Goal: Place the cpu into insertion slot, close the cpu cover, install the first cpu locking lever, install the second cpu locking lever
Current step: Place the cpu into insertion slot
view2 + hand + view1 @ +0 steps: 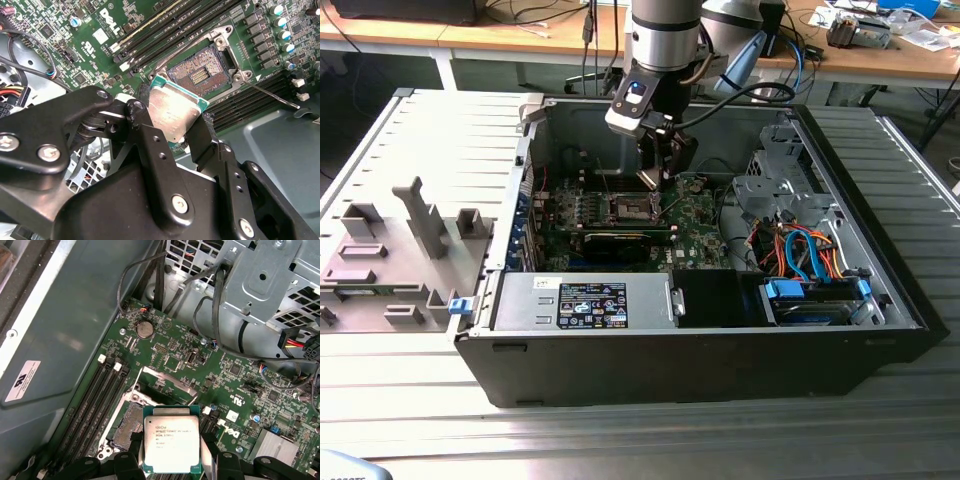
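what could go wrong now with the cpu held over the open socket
The gripper holds the cpu by its edges, apart from the insertion slot and seemingly tilted to it: landing crooked could bend the slot's bare contacts. The thin locking lever juts out beside the slot, so the gripper might snag it.

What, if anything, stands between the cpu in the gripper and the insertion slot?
Nothing visible does. The gripper holds the cpu near the insertion slot, whose contact field lies bare; the cpu cover stands tilted up off it.
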`<state>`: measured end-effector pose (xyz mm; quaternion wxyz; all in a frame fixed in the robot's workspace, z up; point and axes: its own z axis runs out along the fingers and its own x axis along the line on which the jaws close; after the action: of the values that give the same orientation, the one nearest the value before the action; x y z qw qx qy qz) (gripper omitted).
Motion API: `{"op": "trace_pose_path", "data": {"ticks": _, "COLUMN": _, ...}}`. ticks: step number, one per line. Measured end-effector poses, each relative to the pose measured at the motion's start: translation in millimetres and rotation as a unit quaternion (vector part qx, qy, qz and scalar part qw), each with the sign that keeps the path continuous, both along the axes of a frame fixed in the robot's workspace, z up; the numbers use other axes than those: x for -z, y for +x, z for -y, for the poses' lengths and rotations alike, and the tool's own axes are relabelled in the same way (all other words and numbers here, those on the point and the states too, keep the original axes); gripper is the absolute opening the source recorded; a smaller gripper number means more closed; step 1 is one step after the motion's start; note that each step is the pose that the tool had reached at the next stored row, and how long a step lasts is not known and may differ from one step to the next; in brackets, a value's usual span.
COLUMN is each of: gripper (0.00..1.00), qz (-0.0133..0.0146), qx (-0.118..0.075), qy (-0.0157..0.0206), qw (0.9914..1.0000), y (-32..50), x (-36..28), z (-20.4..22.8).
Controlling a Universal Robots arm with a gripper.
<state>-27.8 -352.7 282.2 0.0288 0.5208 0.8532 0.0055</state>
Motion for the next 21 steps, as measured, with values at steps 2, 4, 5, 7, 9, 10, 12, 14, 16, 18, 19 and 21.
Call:
{"op": "trace_pose_path", "data": {"ticks": 2, "gripper": 0.54, "qz": 0.0000, "qx": 0.001, "qy": 0.0000, "qw": 1.00000, "y": 0.0, "x": 0.0, "z": 0.0}}
{"op": "trace_pose_path", "data": {"ticks": 4, "gripper": 0.54, "qz": 0.0000, "qx": 0.003, "qy": 0.0000, "qw": 1.00000, "y": 0.0, "x": 0.0, "z": 0.0}}
{"op": "trace_pose_path", "data": {"ticks": 5, "gripper": 0.54, "qz": 0.0000, "qx": 0.003, "qy": 0.0000, "qw": 0.99999, "y": 0.0, "x": 0.0, "z": 0.0}}
{"op": "trace_pose_path", "data": {"ticks": 7, "gripper": 0.54, "qz": 0.0000, "qx": 0.004, "qy": 0.0000, "qw": 0.99999, "y": 0.0, "x": 0.1, "z": 0.0}}
{"op": "trace_pose_path", "data": {"ticks": 9, "gripper": 0.54, "qz": 0.0000, "qx": 0.005, "qy": 0.0000, "qw": 0.99999, "y": 0.0, "x": 0.1, "z": 0.0}}
{"op": "trace_pose_path", "data": {"ticks": 10, "gripper": 0.54, "qz": 0.0000, "qx": 0.006, "qy": 0.0000, "qw": 0.99998, "y": 0.0, "x": 0.1, "z": 0.0}}
{"op": "trace_pose_path", "data": {"ticks": 12, "gripper": 0.54, "qz": 0.0000, "qx": 0.006, "qy": 0.0000, "qw": 0.99998, "y": 0.0, "x": 0.1, "z": 0.0}}
{"op": "trace_pose_path", "data": {"ticks": 14, "gripper": 0.54, "qz": 0.0000, "qx": 0.007, "qy": 0.0000, "qw": 0.99997, "y": 0.0, "x": 0.1, "z": 0.0}}
{"op": "trace_pose_path", "data": {"ticks": 16, "gripper": 0.54, "qz": 0.0000, "qx": 0.008, "qy": 0.0000, "qw": 0.99997, "y": 0.0, "x": 0.1, "z": 0.0}}
{"op": "trace_pose_path", "data": {"ticks": 18, "gripper": 0.54, "qz": 0.0000, "qx": 0.008, "qy": 0.0000, "qw": 0.99996, "y": -0.1, "x": 0.1, "z": 0.0}}
{"op": "trace_pose_path", "data": {"ticks": 19, "gripper": 0.54, "qz": 0.0000, "qx": 0.009, "qy": 0.0000, "qw": 0.99996, "y": -0.1, "x": 0.1, "z": 0.0}}
{"op": "trace_pose_path", "data": {"ticks": 21, "gripper": 0.54, "qz": 0.0000, "qx": 0.009, "qy": 0.0000, "qw": 0.99996, "y": 0.0, "x": 0.1, "z": 0.0}}
